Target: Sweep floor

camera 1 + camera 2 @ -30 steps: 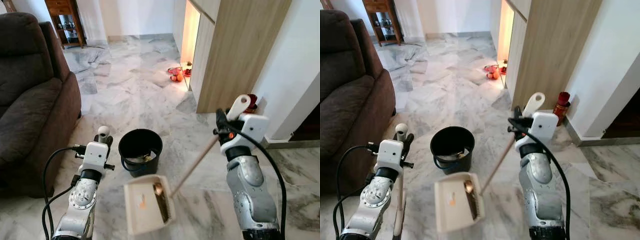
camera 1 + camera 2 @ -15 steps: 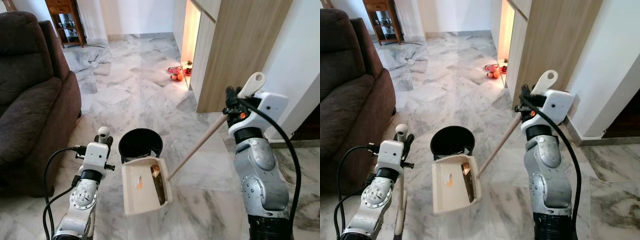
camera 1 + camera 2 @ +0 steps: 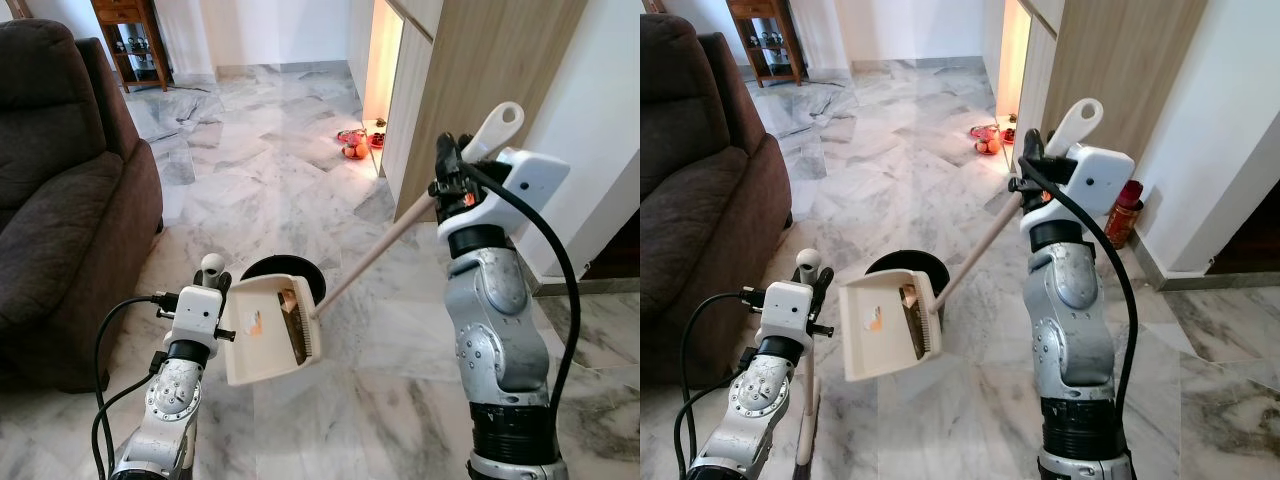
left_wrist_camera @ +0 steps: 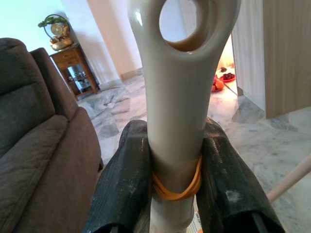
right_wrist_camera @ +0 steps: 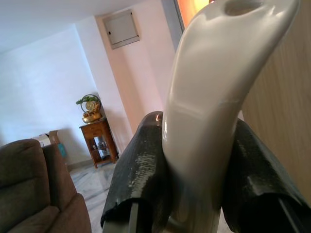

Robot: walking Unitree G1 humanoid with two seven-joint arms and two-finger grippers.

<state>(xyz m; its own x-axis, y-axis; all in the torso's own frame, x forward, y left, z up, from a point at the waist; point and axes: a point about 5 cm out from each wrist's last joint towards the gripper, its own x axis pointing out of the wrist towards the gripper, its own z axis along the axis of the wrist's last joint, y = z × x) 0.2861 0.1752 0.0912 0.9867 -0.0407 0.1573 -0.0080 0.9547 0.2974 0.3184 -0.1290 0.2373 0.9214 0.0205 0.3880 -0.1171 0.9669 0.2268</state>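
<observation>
Though tilted over bucket (image 3: pixel 300 275), debris-laden dustpan (image 3: pixel 265 330)

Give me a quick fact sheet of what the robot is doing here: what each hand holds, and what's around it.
Right gripper: fingers shut on the dustpan handle, arm raised
Dustpan: lifted and tipped over the bucket's rim, bits of debris inside
Bucket: black, on the floor, partly hidden behind the dustpan
Left gripper: fingers shut on the broom handle, held upright
Floor: grey-white marble
Sofa: dark brown, on the robot's left
Cabinet: wood-panelled, on the robot's right
</observation>
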